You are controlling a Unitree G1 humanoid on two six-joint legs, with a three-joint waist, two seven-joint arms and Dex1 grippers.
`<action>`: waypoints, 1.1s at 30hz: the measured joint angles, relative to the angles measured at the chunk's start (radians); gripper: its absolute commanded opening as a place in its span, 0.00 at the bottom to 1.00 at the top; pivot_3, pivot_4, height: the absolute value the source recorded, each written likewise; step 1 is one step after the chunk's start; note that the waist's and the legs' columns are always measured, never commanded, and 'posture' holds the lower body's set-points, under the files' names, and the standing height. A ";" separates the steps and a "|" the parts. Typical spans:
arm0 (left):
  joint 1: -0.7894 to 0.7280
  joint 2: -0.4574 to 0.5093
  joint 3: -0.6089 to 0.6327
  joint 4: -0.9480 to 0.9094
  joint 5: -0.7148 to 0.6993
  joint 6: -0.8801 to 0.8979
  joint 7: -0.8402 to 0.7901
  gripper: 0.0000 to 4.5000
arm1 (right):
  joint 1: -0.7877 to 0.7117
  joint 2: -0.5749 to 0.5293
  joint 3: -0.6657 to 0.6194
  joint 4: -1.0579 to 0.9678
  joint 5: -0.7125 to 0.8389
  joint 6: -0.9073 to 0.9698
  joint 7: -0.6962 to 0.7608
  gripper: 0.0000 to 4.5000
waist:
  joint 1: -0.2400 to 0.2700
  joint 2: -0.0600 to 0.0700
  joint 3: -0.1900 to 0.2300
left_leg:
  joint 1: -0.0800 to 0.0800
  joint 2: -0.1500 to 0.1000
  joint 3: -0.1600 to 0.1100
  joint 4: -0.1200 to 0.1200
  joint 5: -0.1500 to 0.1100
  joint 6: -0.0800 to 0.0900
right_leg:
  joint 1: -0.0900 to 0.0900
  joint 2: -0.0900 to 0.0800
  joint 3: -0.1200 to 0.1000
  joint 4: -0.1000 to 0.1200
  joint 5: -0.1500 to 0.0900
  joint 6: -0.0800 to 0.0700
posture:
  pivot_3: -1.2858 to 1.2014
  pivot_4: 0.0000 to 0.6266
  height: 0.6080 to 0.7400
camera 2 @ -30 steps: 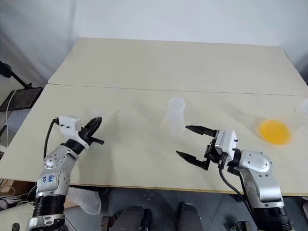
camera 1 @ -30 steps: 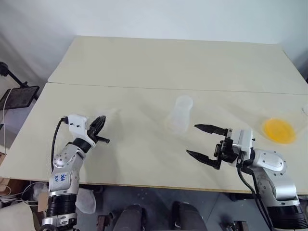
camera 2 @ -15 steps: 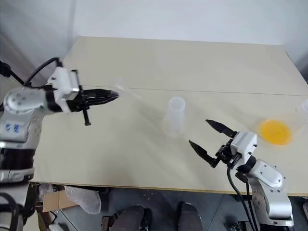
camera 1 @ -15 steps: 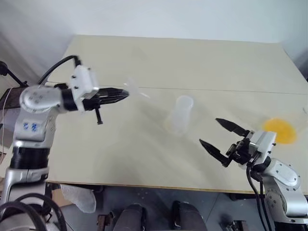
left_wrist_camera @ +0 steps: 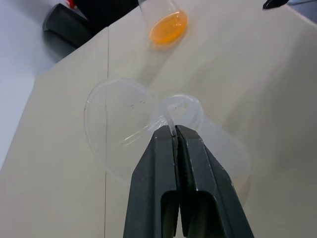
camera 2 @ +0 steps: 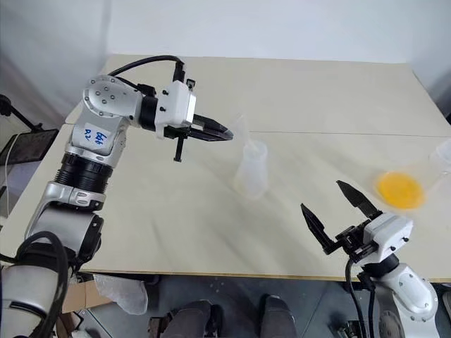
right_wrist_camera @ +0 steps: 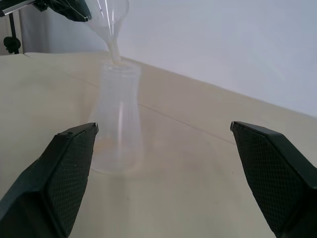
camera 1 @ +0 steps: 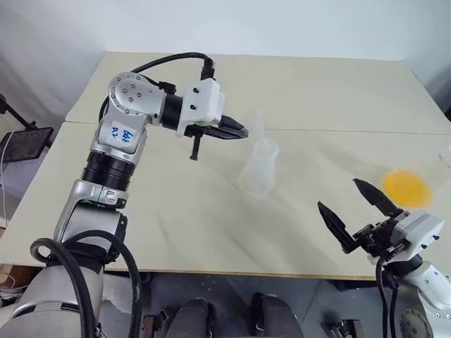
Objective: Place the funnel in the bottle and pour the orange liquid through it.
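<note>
Left tool (left_wrist_camera: 174, 134) pinching funnel (left_wrist_camera: 119, 124), bottle (right_wrist_camera: 118, 119) below

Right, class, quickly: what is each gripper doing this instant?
Left gripper: shut on the rim of the translucent whitish plastic funnel, held over the small clear bottle.
Right gripper: open, holding nothing.

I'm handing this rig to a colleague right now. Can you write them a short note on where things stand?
Left gripper: shut on the funnel, pinching its rim and holding it above the bottle, spout near the mouth.
Right gripper: open, empty, off to the right of the bottle near the table's front edge.
Orange liquid: in its clear vessel at the table's right edge, untouched.
Done: funnel picked up and brought over the bottle.
Left: seat the funnel in the neck, release it, then pick up the vessel and pour through the funnel.
</note>
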 measured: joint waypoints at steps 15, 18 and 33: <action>-0.051 -0.131 -0.054 0.070 0.081 -0.100 -0.021 0.57 | 0.035 0.007 0.011 -0.047 -0.032 -0.009 -0.052 1.00 | 0.004 0.000 0.000 | -0.001 -0.003 -0.002 0.000 0.001 0.002 | 0.001 -0.002 0.000 0.000 0.000 0.001 | 0.52 0.24 1.00; -0.051 -0.142 -0.053 0.071 0.078 -0.080 -0.016 0.79 | 0.034 0.007 0.014 -0.048 -0.041 -0.014 -0.056 1.00 | 0.004 0.000 0.000 | -0.001 -0.003 -0.002 0.000 0.001 0.002 | 0.001 -0.002 0.000 0.000 0.000 0.001 | 0.52 0.24 1.00; 0.228 -0.031 0.289 0.046 -0.190 0.220 0.072 0.99 | 0.168 0.127 -0.209 -0.049 0.023 -0.093 -0.186 1.00 | 0.002 0.000 0.000 | 0.000 -0.003 -0.005 0.000 0.001 0.002 | 0.001 -0.004 0.002 0.002 0.000 0.001 | 0.52 0.24 1.00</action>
